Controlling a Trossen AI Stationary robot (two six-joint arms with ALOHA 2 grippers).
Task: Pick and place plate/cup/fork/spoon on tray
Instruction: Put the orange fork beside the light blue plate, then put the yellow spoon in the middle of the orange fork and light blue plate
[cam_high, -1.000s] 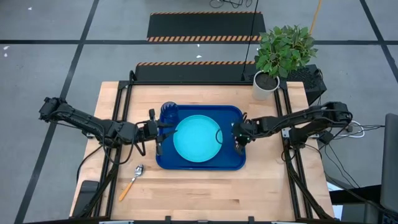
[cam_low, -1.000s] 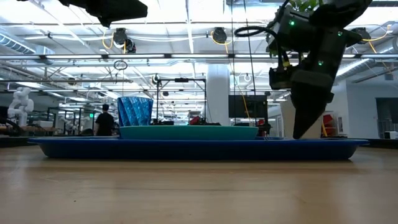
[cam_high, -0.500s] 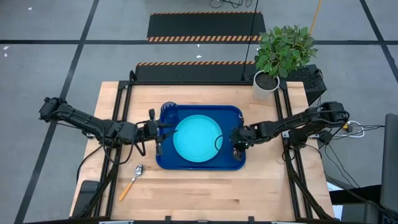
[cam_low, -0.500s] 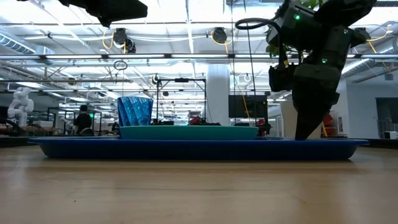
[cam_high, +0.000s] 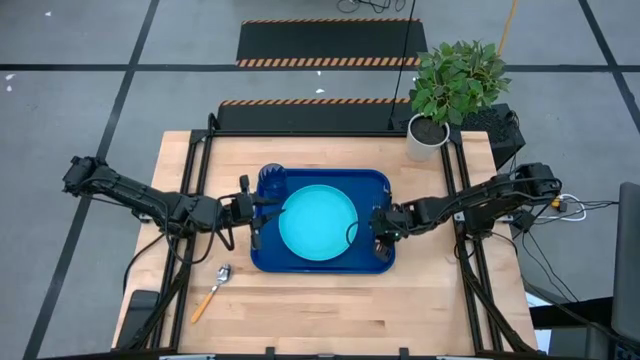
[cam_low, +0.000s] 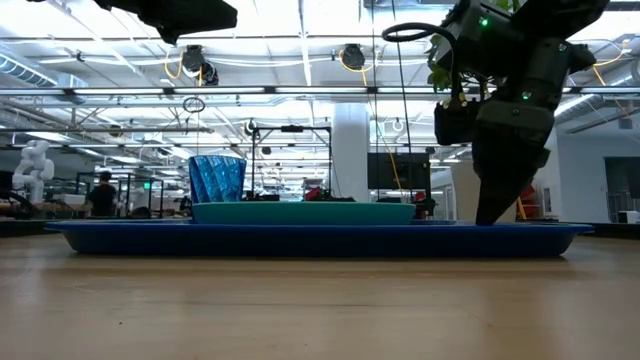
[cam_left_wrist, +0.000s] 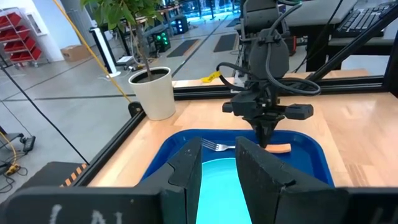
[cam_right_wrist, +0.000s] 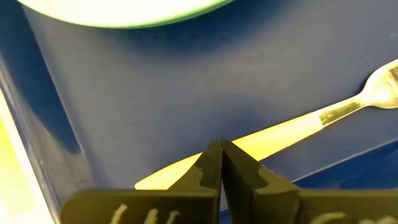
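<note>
The dark blue tray (cam_high: 372, 182) holds the cyan plate (cam_high: 318, 222) in its middle and the blue cup (cam_high: 271, 182) in its far left corner. The fork (cam_right_wrist: 292, 129) lies flat on the tray floor to the plate's right, also seen as the fork (cam_left_wrist: 239, 147) in the left wrist view. The spoon (cam_high: 212, 290) lies on the bare table near the front left. My right gripper (cam_high: 381, 240) is shut and points steeply down at the fork's handle. My left gripper (cam_high: 256, 215) hovers open and holding nothing over the tray's left rim. My right gripper has its shut fingertips (cam_right_wrist: 211, 163) over the fork's orange handle (cam_right_wrist: 261, 144), about midway along it, coming from above at a slant. Whether the tips touch the handle or stand just above it, I cannot tell. The fork lies flat on the tray.
A white plant pot (cam_high: 428, 135) with a leafy plant stands at the table's far right corner. Bare wood lies in front of the tray and to its right (cam_high: 430, 290).
My right gripper has moved a little toward the table's near edge along the tray's right side and sunk slightly, its tips now down at the tray's rim level.
</note>
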